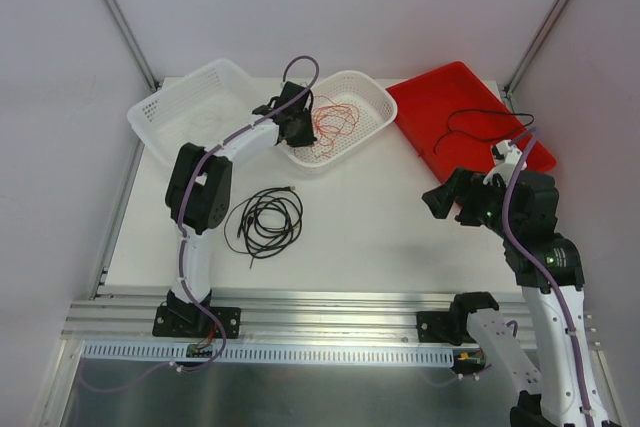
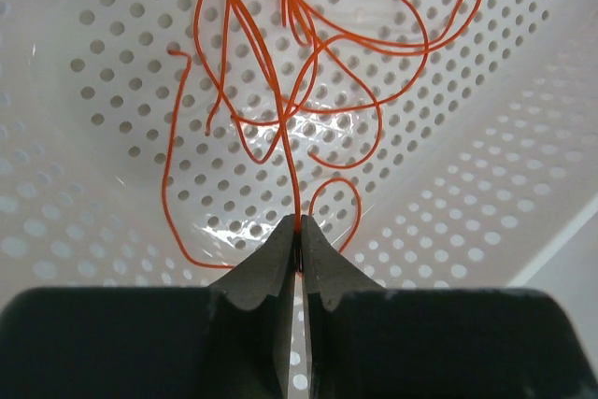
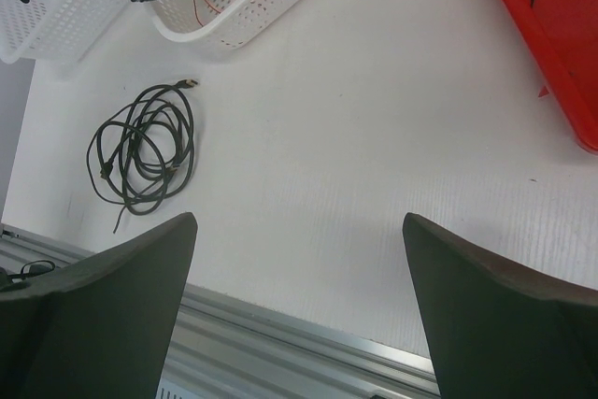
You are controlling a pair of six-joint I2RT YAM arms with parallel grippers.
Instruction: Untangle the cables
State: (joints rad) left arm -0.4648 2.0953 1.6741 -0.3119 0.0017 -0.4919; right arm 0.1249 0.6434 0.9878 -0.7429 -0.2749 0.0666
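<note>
A tangle of thin orange cable (image 1: 335,125) lies in a white perforated basket (image 1: 365,92) at the back middle. My left gripper (image 1: 297,128) reaches into that basket and is shut on a strand of the orange cable (image 2: 299,119), pinched at the fingertips (image 2: 299,229). A coiled black cable (image 1: 266,219) lies on the table in front of the left arm; it also shows in the right wrist view (image 3: 142,152). A thin black cable (image 1: 480,125) lies in the red tray (image 1: 440,97). My right gripper (image 1: 440,199) is open and empty above the table, right of centre.
A second white perforated basket (image 1: 165,112) stands at the back left, next to the first. The red tray sits at the back right, its near edge close to my right arm. An aluminium rail (image 1: 320,312) runs along the table's near edge.
</note>
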